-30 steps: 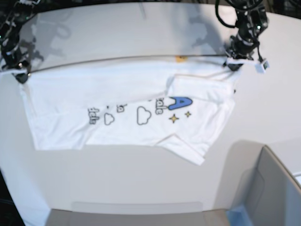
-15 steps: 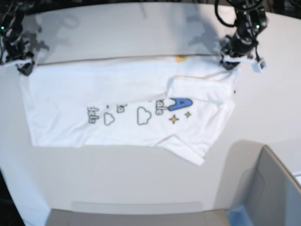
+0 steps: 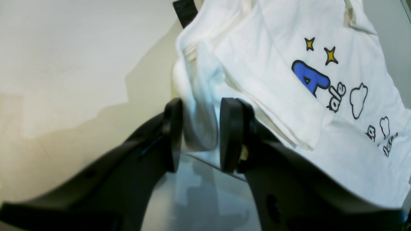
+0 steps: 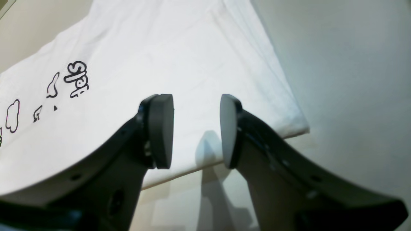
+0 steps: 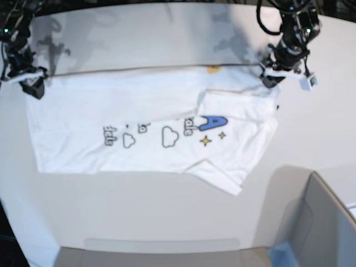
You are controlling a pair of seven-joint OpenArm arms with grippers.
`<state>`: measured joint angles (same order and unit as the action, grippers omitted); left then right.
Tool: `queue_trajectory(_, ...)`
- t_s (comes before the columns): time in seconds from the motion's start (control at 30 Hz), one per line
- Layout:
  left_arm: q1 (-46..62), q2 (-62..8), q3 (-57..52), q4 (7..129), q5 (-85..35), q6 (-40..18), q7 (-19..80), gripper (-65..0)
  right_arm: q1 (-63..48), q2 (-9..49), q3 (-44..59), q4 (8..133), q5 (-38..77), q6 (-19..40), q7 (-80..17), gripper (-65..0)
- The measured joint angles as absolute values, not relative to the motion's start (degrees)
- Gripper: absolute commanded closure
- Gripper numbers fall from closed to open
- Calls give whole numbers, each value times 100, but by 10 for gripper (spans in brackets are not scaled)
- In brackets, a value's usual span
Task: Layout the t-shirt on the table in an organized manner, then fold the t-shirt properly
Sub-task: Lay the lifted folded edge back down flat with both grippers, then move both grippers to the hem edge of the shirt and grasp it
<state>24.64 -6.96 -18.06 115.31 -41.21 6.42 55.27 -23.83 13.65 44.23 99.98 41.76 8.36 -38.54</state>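
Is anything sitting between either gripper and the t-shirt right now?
Nothing visible. The left gripper stands open with a bunched corner of the t-shirt between its pads. The right gripper is open over the shirt's flat corner, with only bare table beside it.

My base camera sits high and looks down on the whole table (image 5: 167,222), with the t-shirt (image 5: 83,111) across mid-frame. My left wrist camera rides low behind the left gripper (image 3: 199,134), very near the cloth, facing the shirt's printed part at the upper right of its frame. My right wrist camera looks past the right gripper (image 4: 196,130) onto a plain shirt corner. The base view shares that corner at its upper left, the print at center.
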Motion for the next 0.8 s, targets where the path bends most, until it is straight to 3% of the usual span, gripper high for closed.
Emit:
queue_trajectory(0.2,2563,-668,-1883,11526,-4121,652,5551,-208,-2381,1363,4423,9998,4176,836,-3857,-243)
queue_trajectory(0.5,2536,-670,-2888,11526,-4112,620,5544,-209,-2171,1378,4423,9998,4158,816,-3861,-243)
queue_trajectory(0.63,1981,-674,-3011,11511,-4069,642,5640,-208,-1909,1441,4222,9985,4169,823,-3870,-243)
queue_trajectory(0.8,805,-810,-1719,11426,-4104,576,6069,-209,-1461,1706,3819,9732,4180,821,-3854,-243)
